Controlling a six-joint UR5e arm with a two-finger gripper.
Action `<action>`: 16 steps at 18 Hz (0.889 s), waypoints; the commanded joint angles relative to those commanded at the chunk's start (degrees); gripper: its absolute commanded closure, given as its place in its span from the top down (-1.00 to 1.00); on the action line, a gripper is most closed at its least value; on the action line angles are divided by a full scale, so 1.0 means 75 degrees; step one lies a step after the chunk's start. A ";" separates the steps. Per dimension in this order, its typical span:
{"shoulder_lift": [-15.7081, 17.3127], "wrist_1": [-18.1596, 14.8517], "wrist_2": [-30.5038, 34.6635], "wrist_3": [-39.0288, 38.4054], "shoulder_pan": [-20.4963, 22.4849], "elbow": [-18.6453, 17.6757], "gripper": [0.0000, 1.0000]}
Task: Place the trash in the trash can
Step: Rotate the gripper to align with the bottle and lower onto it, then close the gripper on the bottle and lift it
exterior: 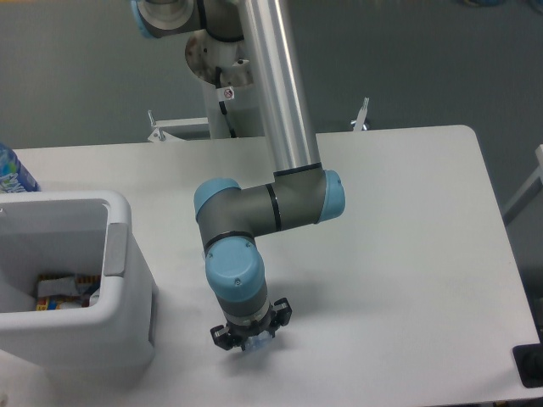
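So, arm: gripper (251, 341) pointing straight down, low over the counter (407, 254).
fingers: hidden under the wrist, can't tell if they're spread or pinched; something pale and clear shows between them.
trash can (127, 254): at 9 o'clock from the gripper, some colorful packaging (64, 291) inside.
blue-labelled bottle (13, 172): far left edge, behind the can.

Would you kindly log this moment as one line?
gripper: low over table, contents hidden | trash can: left of arm, holds colourful wrapper
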 joint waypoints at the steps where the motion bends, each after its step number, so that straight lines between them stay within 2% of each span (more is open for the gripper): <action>1: 0.0024 0.0012 0.0000 0.0047 0.0012 0.0012 0.04; 6: 0.0269 0.0023 0.0000 0.0269 0.0035 0.0058 0.03; 8: 0.0480 0.0058 -0.0058 0.0410 0.0140 0.0327 0.03; 11: 0.0657 0.0164 -0.0140 0.0282 0.0386 0.0994 0.03; 13: 0.0715 0.0420 -0.0187 0.0060 0.0410 0.1370 0.03; 16: 0.1019 0.1216 -0.0199 -0.0397 0.0527 0.1640 0.03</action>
